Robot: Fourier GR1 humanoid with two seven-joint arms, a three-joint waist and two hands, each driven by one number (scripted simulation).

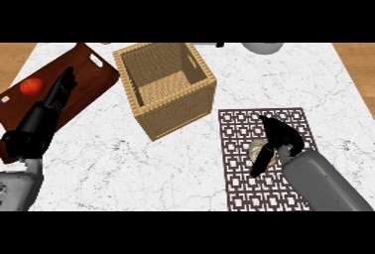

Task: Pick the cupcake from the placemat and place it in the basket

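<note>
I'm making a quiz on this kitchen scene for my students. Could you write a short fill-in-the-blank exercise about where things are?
1. The cupcake sits on the ____, under the right hand.
2. The wicker basket stands to the ____ of the placemat.
3. The red fruit lies on the wooden ____ near the left hand.

Missing words: placemat; left; board

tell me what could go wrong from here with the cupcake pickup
1. The right hand covers most of the cupcake on the placemat, so how the fingers sit round it can't be judged; it might tip when lifted.
2. The wicker basket has tall walls; a low carry could knock the cupcake against its rim.
3. The left hand rests open over the cutting board beside the apple, away from the path.
</note>
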